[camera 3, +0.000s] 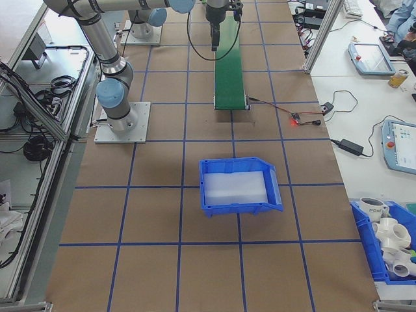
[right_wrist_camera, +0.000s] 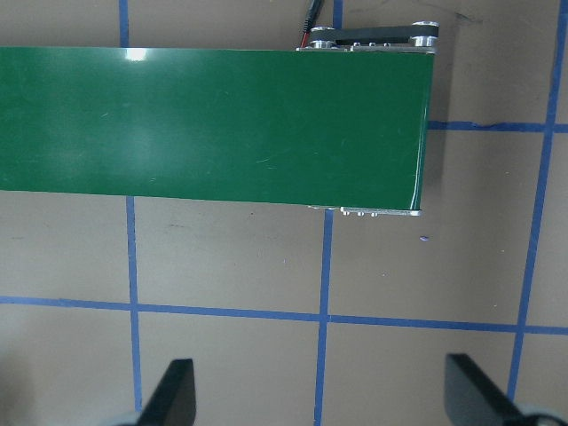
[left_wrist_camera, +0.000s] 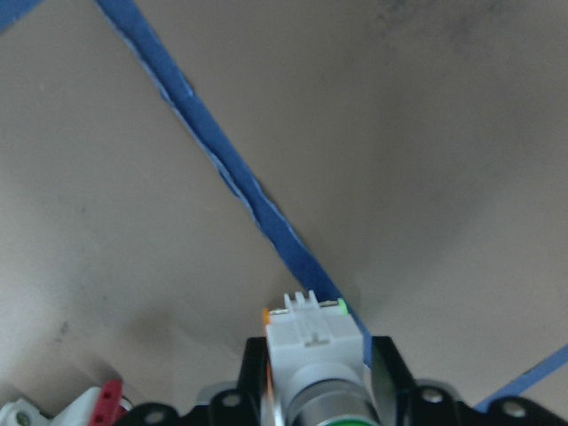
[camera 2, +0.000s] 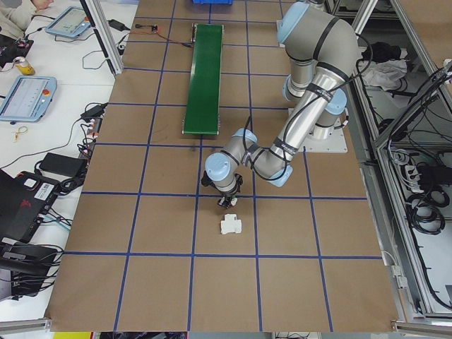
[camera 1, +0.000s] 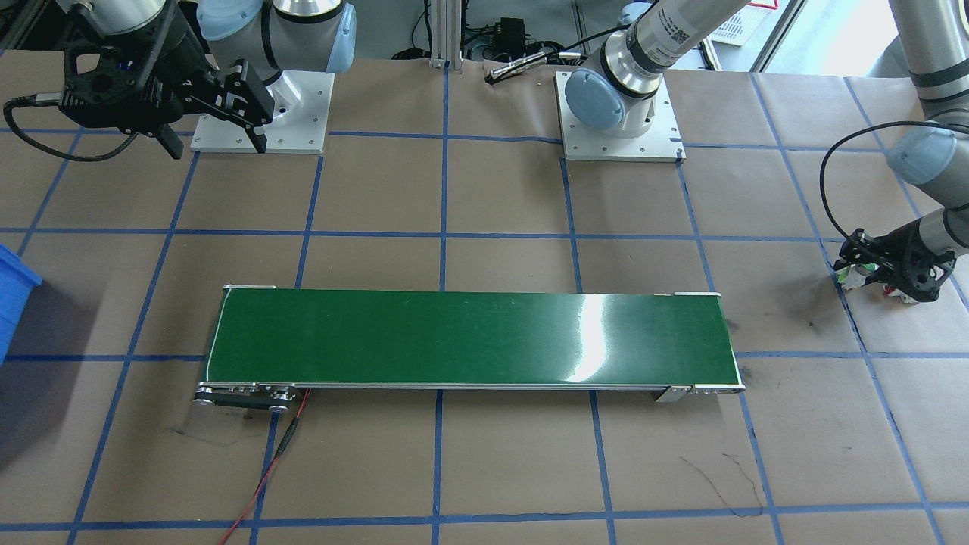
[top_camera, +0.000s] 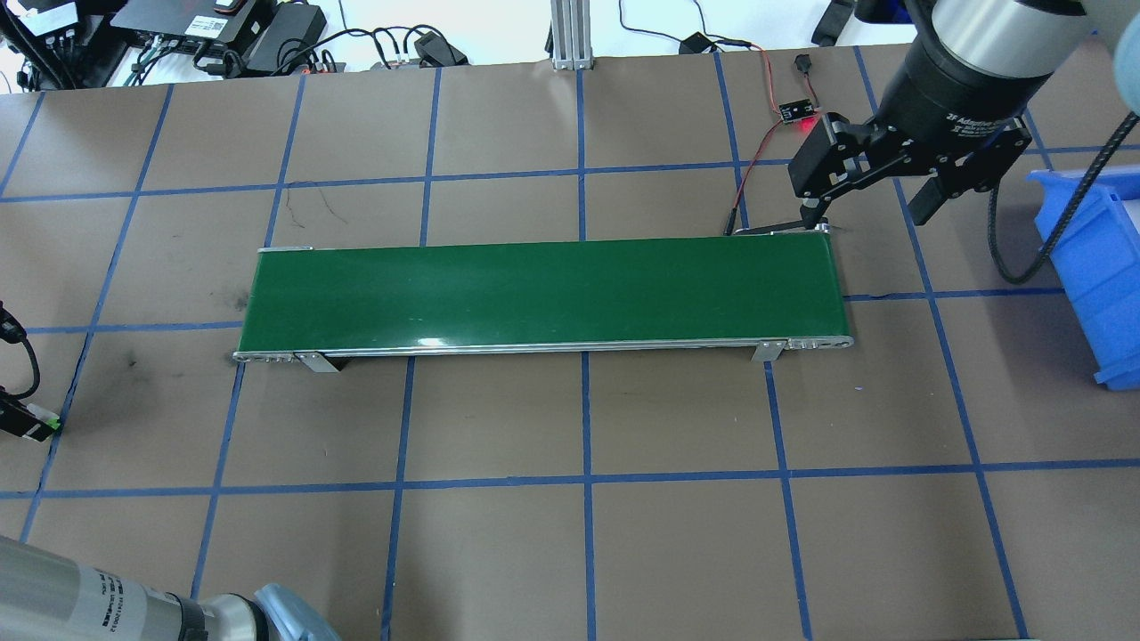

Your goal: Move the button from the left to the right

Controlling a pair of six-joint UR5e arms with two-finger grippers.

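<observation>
The button (left_wrist_camera: 315, 342), a white squarish body with a green cap and an orange edge, sits clamped between the fingers of my left gripper (left_wrist_camera: 318, 366), which is shut on it. It hangs low over a blue tape line at the table's left end. The front-facing view shows that gripper (camera 1: 859, 269) at the right edge, with the button (camera 1: 848, 278) at its tip. My right gripper (top_camera: 868, 200) hovers open and holds nothing, above the right end of the green conveyor belt (top_camera: 543, 294). Its fingers (right_wrist_camera: 177, 390) frame bare table beside the belt (right_wrist_camera: 213, 120).
A white blocky breaker with red marks (camera 2: 231, 226) lies on the table just beside the left gripper, and its corner (left_wrist_camera: 89, 410) shows in the left wrist view. A blue bin (top_camera: 1091, 267) stands at the table's right end. Red wires and a small board (top_camera: 797, 111) lie behind the belt.
</observation>
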